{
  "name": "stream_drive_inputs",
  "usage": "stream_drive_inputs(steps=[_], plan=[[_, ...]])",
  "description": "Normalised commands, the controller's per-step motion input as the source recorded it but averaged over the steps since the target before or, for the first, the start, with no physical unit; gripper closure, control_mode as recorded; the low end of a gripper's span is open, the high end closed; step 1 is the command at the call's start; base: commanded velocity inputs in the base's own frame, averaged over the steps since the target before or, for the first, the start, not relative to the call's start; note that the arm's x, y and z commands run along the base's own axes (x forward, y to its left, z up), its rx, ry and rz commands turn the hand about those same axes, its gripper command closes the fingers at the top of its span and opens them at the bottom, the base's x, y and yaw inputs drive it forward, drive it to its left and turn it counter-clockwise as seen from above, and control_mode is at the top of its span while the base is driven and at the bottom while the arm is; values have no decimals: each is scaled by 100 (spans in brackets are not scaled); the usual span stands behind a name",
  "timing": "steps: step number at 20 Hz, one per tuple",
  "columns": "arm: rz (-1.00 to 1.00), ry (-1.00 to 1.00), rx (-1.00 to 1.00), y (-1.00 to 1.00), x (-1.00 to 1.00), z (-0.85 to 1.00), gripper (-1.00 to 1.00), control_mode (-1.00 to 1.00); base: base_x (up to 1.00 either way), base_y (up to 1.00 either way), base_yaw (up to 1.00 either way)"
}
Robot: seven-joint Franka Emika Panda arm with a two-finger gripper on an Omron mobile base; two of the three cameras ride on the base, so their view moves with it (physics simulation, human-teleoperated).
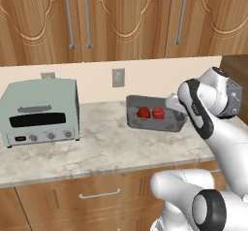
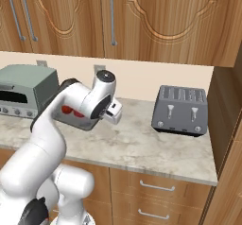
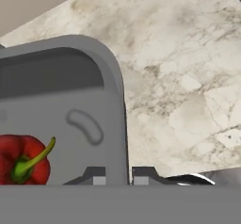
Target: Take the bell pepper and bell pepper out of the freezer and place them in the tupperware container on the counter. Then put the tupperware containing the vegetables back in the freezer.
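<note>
Hand view has the fingers (image 3: 115,175) pinching the flared rim of the grey tupperware container (image 3: 70,91), red bell pepper (image 3: 23,159) inside

Arm bent over the tupperware container (image 2: 80,120) on the counter (image 2: 142,143)

Red bell pepper (image 2: 71,110) shows just behind the forearm — a dark four-slot toaster (image 2: 180,109) stands well off to the hand's right, toaster oven (image 2: 23,90) far left.

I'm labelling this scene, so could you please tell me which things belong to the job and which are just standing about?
Job: two bell peppers; tupperware container holding them; counter; gripper straddling the container's rim.

Standing about: toaster oven; toaster; wall outlet.
</note>
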Motion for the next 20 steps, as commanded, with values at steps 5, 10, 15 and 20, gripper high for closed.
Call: stream_drive_inputs(steps=[5,10,15,20], plan=[[0,0,0,24,-69,61,100,-100,0,0,0],[0,0,0,32,-64,35,100,-100,0,0,0],[0,0,0,25,-42,26,100,-100,0,0,0],[0,0,0,35,-35,34,100,-100,0,0,0]])
